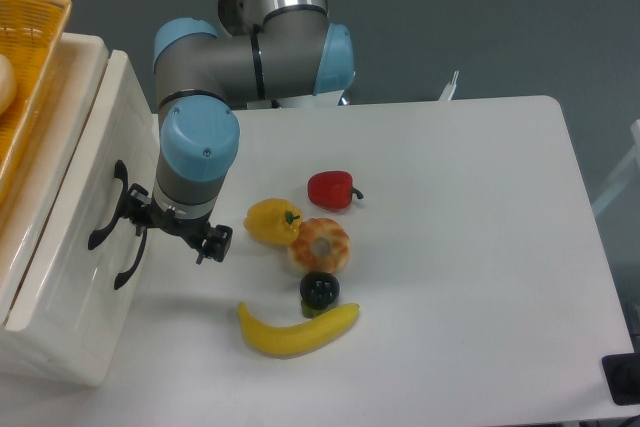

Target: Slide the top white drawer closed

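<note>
The top white drawer [97, 137] sits at the left in the white cabinet, its front almost flush with the cabinet body; only a thin slit of its inside shows. My gripper [176, 228] hangs below the blue wrist right beside the drawer front. One fingertip [138, 211] rests against the drawer's curved black handle [106, 213]. The other fingertip [216, 242] stands over the table. The jaws are spread apart and hold nothing.
The lower drawer's black handle [127, 259] shows just under the top one. A yellow wicker basket [28, 57] rests on the cabinet. A red pepper [330, 189], yellow pepper [272, 222], orange fruit [320, 244], dark fruit [319, 290] and banana [297, 330] lie right of the gripper.
</note>
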Controlling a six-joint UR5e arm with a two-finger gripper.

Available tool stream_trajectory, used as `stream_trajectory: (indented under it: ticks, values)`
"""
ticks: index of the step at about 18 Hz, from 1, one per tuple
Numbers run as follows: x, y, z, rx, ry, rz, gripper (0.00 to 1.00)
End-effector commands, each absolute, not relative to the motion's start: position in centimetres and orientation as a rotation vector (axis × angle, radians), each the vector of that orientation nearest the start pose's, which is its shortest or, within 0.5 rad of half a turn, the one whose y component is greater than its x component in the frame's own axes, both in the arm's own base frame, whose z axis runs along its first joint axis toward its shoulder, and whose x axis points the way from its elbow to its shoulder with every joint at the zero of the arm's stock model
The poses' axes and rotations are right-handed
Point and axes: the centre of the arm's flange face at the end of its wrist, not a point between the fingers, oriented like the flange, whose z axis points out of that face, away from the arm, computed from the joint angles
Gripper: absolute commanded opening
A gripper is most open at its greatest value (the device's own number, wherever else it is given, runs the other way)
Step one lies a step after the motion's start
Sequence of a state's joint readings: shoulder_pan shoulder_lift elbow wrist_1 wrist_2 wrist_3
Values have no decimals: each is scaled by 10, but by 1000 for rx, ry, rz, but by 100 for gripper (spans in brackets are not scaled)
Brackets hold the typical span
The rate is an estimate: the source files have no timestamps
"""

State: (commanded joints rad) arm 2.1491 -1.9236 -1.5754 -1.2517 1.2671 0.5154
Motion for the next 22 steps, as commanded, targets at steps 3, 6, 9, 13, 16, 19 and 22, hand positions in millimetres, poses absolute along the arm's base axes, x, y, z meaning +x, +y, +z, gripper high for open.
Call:
stream_trajectory:
  ticks: [3, 6, 9, 13, 16, 19, 22]
  values:
    - [-196, 600, 326, -2984, -100, -421, 100]
    - [-195, 601, 326, -2984, -98, -421, 100]
    - [-200, 601, 328, -2980, -92, -413, 100]
    - [-227, 594, 335, -2966, 32, -357, 100]
    - [-249, 584, 348, -2986, 131, -227, 100]
    - [-270, 581, 374, -2971, 163, -127, 100]
    - [-285, 577, 385, -2965, 267, -39, 100]
